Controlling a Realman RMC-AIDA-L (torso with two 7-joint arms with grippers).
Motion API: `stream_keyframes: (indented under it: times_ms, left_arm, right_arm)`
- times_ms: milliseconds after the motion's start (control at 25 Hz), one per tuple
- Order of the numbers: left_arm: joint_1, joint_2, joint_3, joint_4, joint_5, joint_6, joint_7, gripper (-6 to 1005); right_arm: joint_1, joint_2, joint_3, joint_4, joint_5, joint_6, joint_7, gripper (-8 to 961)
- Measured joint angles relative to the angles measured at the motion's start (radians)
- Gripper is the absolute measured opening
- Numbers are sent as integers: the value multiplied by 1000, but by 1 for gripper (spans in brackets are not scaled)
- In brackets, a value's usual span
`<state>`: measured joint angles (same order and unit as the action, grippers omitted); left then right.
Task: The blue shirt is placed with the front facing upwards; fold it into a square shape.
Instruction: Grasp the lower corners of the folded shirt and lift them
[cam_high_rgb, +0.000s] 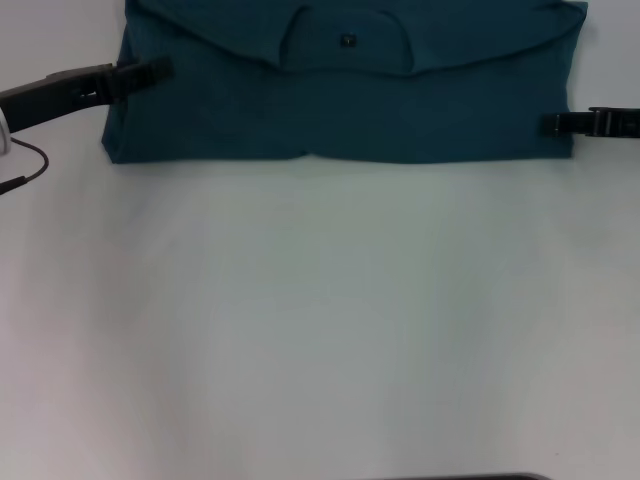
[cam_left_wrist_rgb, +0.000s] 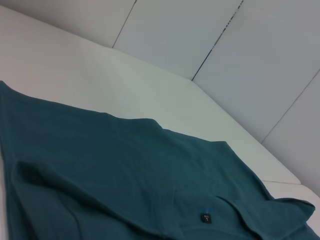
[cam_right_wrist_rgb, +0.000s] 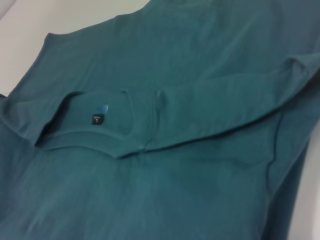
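Across the far end of your white table (cam_high_rgb: 320, 330) lies the blue shirt (cam_high_rgb: 340, 110), folded into a wide band. Your left gripper (cam_high_rgb: 150, 72) overlaps its left edge, your right gripper (cam_high_rgb: 556, 124) its right; I cannot tell either's finger state.

Black slim claws (cam_high_rgb: 158, 70), apparently a dark cable (cam_high_rgb: 28, 165) trailing left.

You're looking at a bare test space, more lab or robot-trial room than home. The wide white bench (cam_high_rgb: 320, 330) is plain and unmarked, and behind it stand pale, flat wall panels (cam_left_wrist_rgb: 260, 65) split by thin dark seams, with no furniture or household fittings in sight.
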<state>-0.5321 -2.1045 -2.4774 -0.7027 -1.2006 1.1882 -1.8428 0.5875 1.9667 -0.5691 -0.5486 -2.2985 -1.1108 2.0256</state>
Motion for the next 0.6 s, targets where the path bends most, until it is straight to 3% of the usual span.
stream_keyframes:
  times_ms: [600]
  left_arm:
    - [-5,-3,0,5,8,-8,0,569]
  right_arm:
    - [7,6,-3,6,6,0,-2,470]
